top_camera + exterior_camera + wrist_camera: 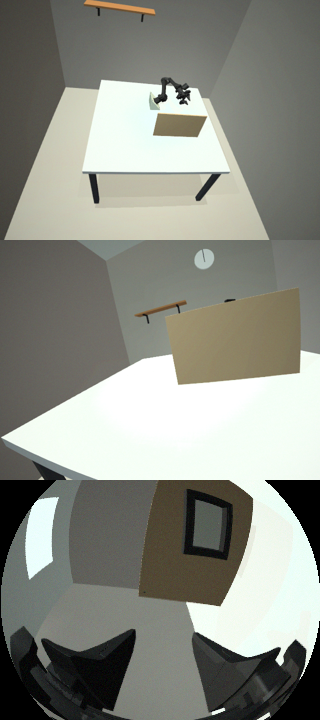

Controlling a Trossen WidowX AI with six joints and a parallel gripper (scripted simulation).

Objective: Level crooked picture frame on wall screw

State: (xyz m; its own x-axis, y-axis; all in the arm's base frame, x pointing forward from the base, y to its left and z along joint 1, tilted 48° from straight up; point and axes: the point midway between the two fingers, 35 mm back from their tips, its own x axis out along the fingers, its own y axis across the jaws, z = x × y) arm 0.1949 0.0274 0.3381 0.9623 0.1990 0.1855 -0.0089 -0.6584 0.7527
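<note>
The picture frame [189, 522] has a black border around a grey panel. It shows in the wrist view at upper right, on the brown upright board [179, 125] [235, 343] [167, 540]. The board's back faces the top and exterior views and hides the frame there. The frame's sides look slightly turned against the board's edges, but lens distortion leaves the tilt unclear. The screw and notched strip are hidden. My gripper [187, 100] [164, 635] is partly open and empty, on the frame's side of the board and apart from both. The board hides it in the exterior view.
The board stands over the white table [116, 155] [129, 420]. The arm's base is on a pale wedge-shaped mount [154, 105] behind the board. An orange shelf [118, 7] [162, 308] and a round clock [208, 259] are on the far wall.
</note>
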